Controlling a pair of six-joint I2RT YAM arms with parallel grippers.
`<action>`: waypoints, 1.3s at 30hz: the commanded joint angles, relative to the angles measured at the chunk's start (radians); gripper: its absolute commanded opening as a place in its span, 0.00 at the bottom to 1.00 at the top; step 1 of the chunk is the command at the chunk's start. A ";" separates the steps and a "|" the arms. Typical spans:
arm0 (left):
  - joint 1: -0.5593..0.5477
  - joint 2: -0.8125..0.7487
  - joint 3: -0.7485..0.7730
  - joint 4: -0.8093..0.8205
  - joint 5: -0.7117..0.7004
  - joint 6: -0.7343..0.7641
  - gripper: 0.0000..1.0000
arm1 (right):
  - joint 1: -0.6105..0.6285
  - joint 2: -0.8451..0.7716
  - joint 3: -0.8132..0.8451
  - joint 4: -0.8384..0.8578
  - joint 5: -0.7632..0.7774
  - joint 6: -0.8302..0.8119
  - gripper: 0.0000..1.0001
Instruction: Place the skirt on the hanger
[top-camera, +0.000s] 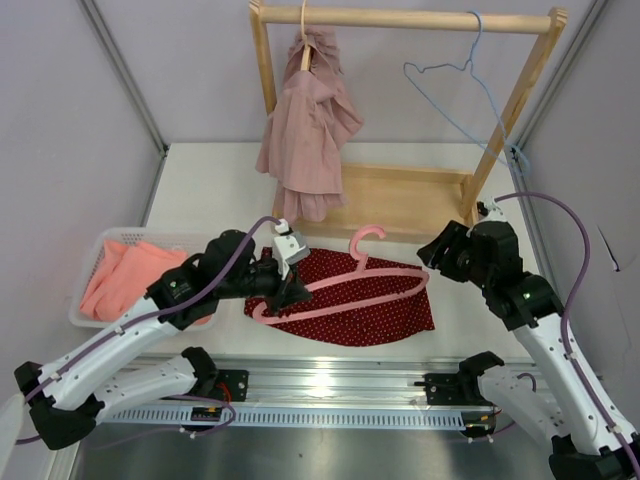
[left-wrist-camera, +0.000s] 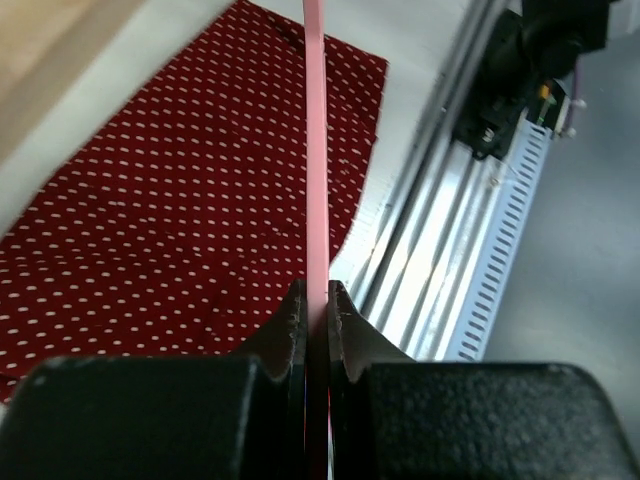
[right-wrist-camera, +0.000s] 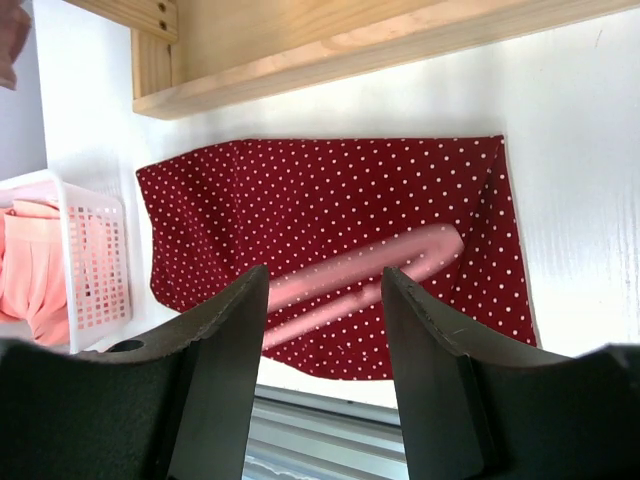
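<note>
A dark red skirt with white dots (top-camera: 350, 305) lies flat on the white table near its front edge. Over it hangs a pink plastic hanger (top-camera: 355, 280), hook pointing to the back. My left gripper (top-camera: 285, 290) is shut on the hanger's left end; the left wrist view shows the pink bar (left-wrist-camera: 316, 180) pinched between the fingers (left-wrist-camera: 295, 325), with the skirt (left-wrist-camera: 180, 210) underneath. My right gripper (top-camera: 432, 255) hovers open by the hanger's right tip, holding nothing. Its wrist view looks down between the fingers (right-wrist-camera: 235, 320) at the skirt (right-wrist-camera: 330, 200) and the hanger's rounded end (right-wrist-camera: 400, 260).
A wooden rack (top-camera: 400, 20) stands at the back with a dusty pink garment (top-camera: 305, 130) hung on it and a blue wire hanger (top-camera: 465, 90). A white basket (top-camera: 90, 285) with salmon cloth (top-camera: 125, 275) sits at the left. A metal rail (top-camera: 330, 385) runs along the front.
</note>
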 joint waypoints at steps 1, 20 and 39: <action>0.005 0.009 -0.037 0.091 0.161 -0.049 0.00 | -0.003 -0.030 0.024 -0.042 0.016 -0.020 0.54; 0.119 0.224 -0.150 0.114 0.183 -0.081 0.00 | 0.257 -0.097 -0.336 0.082 0.059 0.204 0.41; 0.062 0.203 -0.149 0.068 0.134 -0.161 0.00 | 0.351 0.076 -0.203 0.306 0.082 0.109 0.55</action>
